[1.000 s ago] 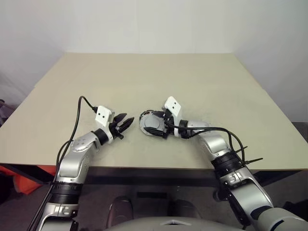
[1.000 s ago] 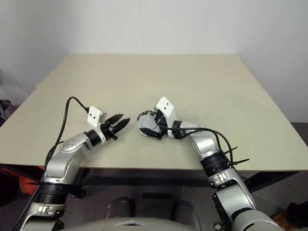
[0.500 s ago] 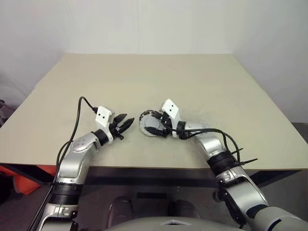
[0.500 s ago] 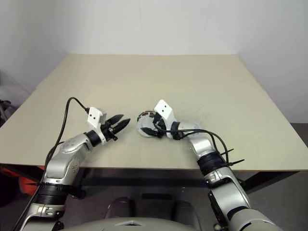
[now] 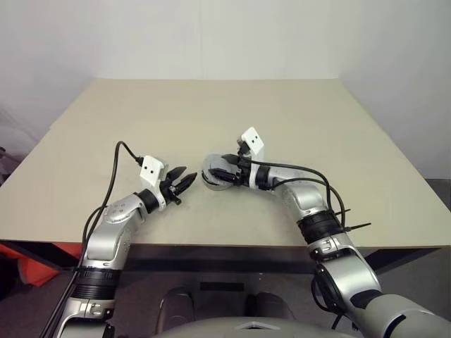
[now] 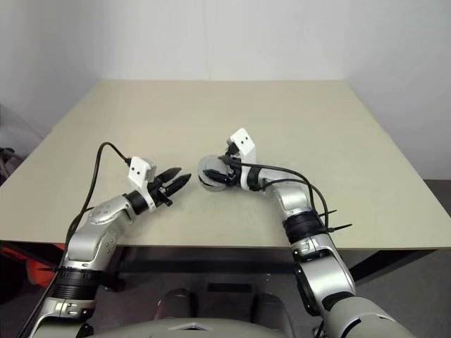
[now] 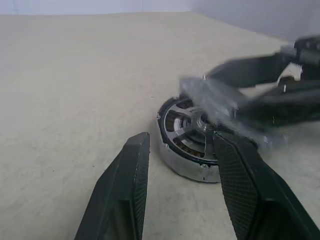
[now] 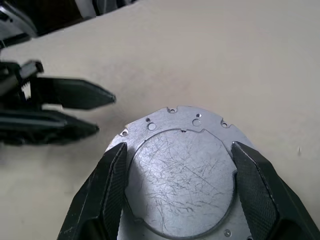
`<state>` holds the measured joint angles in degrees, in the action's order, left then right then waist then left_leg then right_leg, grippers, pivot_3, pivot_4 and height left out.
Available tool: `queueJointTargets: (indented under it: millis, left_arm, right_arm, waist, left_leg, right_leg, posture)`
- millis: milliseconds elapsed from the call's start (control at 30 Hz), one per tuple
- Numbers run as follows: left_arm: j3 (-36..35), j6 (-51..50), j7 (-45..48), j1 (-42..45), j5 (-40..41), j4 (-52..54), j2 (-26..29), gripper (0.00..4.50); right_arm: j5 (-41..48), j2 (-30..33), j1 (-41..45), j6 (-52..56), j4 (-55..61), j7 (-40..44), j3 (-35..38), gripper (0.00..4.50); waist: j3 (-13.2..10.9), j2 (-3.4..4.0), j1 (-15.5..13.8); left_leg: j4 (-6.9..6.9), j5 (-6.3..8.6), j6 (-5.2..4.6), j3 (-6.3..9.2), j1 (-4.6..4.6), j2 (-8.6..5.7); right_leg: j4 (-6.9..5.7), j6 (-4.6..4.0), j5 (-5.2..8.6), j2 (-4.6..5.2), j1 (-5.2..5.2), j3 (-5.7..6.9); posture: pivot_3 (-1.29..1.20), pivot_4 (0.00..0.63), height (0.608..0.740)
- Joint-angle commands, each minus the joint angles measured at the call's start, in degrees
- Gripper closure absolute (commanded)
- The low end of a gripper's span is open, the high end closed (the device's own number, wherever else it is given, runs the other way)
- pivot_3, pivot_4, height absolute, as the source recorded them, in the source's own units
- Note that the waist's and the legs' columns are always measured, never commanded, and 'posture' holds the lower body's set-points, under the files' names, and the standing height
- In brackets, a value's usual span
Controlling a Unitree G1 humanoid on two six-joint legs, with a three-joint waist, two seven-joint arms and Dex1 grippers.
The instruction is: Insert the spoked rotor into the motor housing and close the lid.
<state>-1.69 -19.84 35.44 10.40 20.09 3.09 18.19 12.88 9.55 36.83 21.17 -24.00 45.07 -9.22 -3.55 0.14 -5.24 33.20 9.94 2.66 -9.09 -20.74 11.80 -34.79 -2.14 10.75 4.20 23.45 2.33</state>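
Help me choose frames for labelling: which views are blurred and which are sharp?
Left wrist view: the lid and the right hand holding it smear with motion blur over the sharper motor housing; the left hand's near fingers look soft. Right wrist view: crisp, scratches on the lid legible. Head views: evenly lit, sharp.

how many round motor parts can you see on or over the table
3: the lid, held between the right gripper fingers, the motor housing on the table just beneath it, and the spoked rotor inside.
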Motion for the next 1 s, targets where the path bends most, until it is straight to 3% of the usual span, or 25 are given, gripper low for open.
queueJointTargets:
  millis: [33, 333, 700, 1000]
  left_arm:
    - [-0.08, 0.92, 0.14, 0.41, 0.18, 2.08, 0.24, 2.37]
    - [-0.25, 0.55, -0.2, -0.53, 0.29, 3.18, 0.38, 2.37]
    - [-0.41, 0.11, -0.32, -0.98, 0.28, 3.76, 0.66, 2.37]
    - [-0.96, -0.07, -0.4, -1.31, 0.45, 4.07, 1.05, 2.37]
  right_arm:
    - [-1.85, -0.48, 2.46, -1.08, -0.45, -1.93, -0.08, 1.33]
    - [-6.02, -2.69, 2.93, -3.78, -5.2, -4.0, -1.9, 1.33]
    - [-5.02, -5.74, 7.26, -0.66, -8.78, -7.26, 1.51, 1.33]
    - [-8.57, -5.27, 6.52, -4.73, -11.57, -6.09, -1.52, 1.33]
  waist:
    - [0.0, 0.0, -0.04]
    - [0.0, 0.0, 0.15]
    - [0.0, 0.0, 1.3]
    - [0.0, 0.0, 1.32]
  left_leg:
    - [0.0, 0.01, -0.02, 0.0, -0.02, 0.0]
    - [-0.01, 0.03, -0.04, 0.0, 0.01, 0.0]
    - [0.0, 0.03, -0.04, 0.0, 0.07, 0.0]
    - [-0.02, 0.03, -0.04, 0.0, 0.06, 0.0]
  right_leg:
    - [0.01, -0.03, -0.02, 0.0, 0.0, 0.0]
    - [0.01, 0.09, 0.06, 0.0, 0.01, 0.0]
    - [-0.02, 0.1, 0.06, 0.0, -0.03, 0.0]
    - [0.0, -0.02, 0.0, 0.0, -0.03, 0.0]
  posture:
    - [0.0, 0.0, 0.74]
    - [0.0, 0.0, 0.74]
    - [0.0, 0.0, 0.74]
    - [0.0, 0.0, 0.74]
